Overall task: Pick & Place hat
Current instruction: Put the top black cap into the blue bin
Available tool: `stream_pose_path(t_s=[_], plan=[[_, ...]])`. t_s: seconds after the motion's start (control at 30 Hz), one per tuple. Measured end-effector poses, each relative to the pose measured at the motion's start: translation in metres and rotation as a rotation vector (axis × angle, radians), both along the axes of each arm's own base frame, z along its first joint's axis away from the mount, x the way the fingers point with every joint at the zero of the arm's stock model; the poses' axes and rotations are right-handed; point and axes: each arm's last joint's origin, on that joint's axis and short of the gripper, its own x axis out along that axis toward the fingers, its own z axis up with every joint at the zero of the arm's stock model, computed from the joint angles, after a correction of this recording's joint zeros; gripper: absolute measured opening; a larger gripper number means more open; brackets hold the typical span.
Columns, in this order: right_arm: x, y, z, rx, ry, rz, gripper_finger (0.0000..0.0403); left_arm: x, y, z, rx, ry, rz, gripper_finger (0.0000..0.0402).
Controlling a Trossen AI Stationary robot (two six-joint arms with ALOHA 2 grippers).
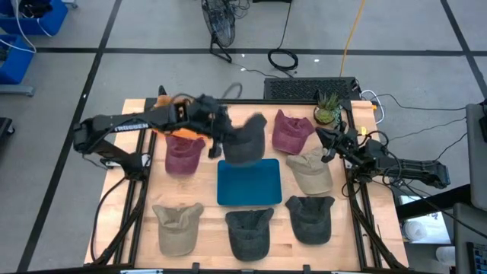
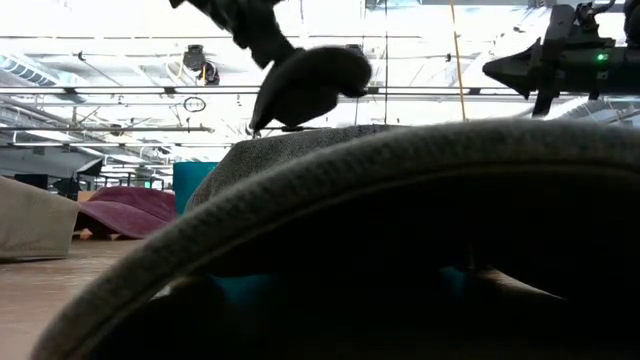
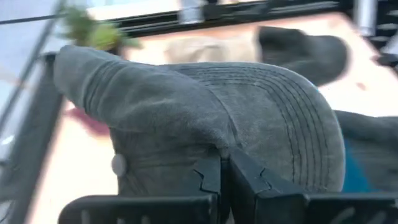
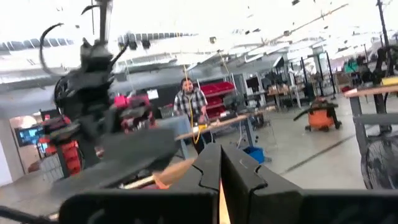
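Observation:
A dark grey hat hangs in the air above the far edge of the blue tray, with my left gripper shut on it. In the left wrist view its stitched brim and its crown fill the picture. In the low view the hat hangs high under the left gripper. My right gripper is shut, holds nothing and stays raised at the table's right side. My left gripper pinches a fold of the hat's crown, beside where the brim begins, between its two fingers. The fingers come slanting down from the table's left. The hat is lifted clear of the table and hangs below and beyond the fingers.
Around the tray lie two maroon hats, two beige hats and two dark grey hats. A potted plant stands at the far right. A dark grey hat fills the low view's foreground.

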Motion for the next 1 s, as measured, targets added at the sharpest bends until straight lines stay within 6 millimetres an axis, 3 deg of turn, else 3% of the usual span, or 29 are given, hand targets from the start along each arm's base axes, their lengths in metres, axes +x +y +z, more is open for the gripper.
stream_pose_path(t_s=[0.17,0.47,0.7,0.9,1.0], plan=[[-0.001,0.000,0.003,-0.009,-0.028,-0.002,0.0000,0.016,-0.039,-0.007,-0.009,0.002,-0.047,0.0006],[-0.002,0.000,0.005,-0.011,-0.060,0.002,0.0000,0.050,-0.080,-0.059,-0.005,0.162,-0.023,0.0010],[-0.001,0.001,0.005,-0.016,-0.058,0.042,0.0000,0.065,-0.095,-0.097,-0.034,0.277,-0.030,0.0023],[-0.001,0.002,0.004,0.002,-0.059,0.067,0.0000,0.069,-0.094,-0.111,0.004,0.319,0.005,0.0007],[0.000,0.002,0.003,0.006,-0.042,0.068,0.0000,0.070,-0.092,-0.115,0.004,0.332,0.010,0.0021]])
